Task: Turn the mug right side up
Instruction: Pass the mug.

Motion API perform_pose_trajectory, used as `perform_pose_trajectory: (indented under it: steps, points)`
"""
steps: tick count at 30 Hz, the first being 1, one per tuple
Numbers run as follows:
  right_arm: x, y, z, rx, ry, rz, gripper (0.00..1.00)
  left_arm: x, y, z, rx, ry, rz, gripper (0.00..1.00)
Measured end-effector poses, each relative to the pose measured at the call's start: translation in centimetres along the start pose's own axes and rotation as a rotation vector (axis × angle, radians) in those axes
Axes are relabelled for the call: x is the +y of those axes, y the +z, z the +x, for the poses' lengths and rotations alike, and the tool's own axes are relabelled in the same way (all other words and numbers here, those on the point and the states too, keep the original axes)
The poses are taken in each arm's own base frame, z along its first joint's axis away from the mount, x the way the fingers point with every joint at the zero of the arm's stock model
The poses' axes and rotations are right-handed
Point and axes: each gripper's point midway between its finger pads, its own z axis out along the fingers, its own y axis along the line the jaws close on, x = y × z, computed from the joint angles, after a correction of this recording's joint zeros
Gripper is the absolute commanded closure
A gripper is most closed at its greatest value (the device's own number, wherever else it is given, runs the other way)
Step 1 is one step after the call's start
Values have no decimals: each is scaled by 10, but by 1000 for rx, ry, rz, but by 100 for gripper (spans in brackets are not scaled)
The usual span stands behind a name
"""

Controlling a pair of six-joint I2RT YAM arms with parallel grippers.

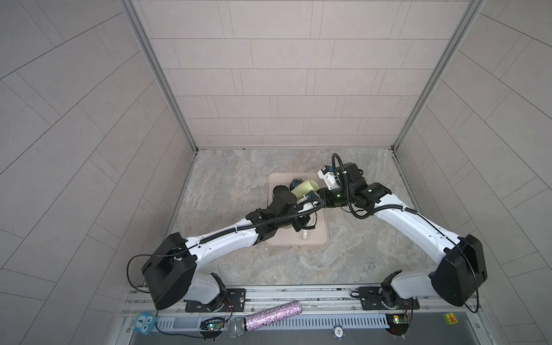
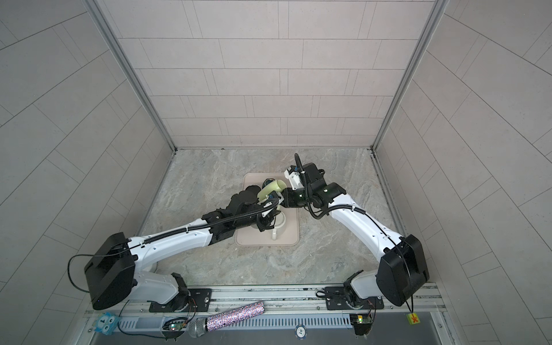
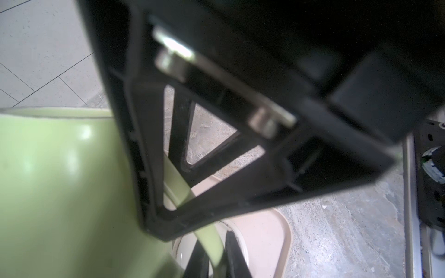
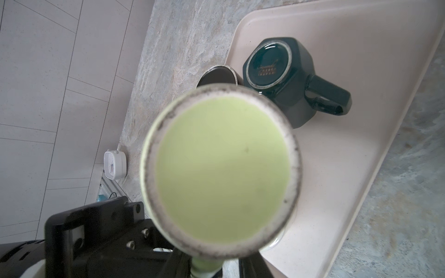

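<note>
In both top views we see the smooth green mug (image 1: 303,188) (image 2: 270,189) tipped on its side in the air over a flat pink tray (image 1: 320,236) (image 2: 291,236) on the gray stone table (image 1: 227,179), with tiled walls (image 1: 268,74) around. In the left wrist view the black left gripper (image 3: 156,226) has the mug's handle between its fingers. In the right wrist view the right gripper (image 4: 212,269) grips its handle (image 4: 204,263).

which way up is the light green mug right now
On its side: the light green mug lies sideways over the tray, base facing the right wrist camera.
</note>
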Motion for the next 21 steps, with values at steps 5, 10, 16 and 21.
perform_pose_trajectory:
  steps: [5,10,16,21]
  points:
    - [-3,5,2,6,32,-3,79,2,2,4,17,27,-22,100]
    - [-5,10,2,-5,84,-28,90,5,5,8,32,29,-46,100]
    - [-8,13,0,-24,115,-33,100,10,7,9,37,36,-82,100]
    - [-10,15,-1,-40,131,-35,100,13,8,10,44,45,-111,100]
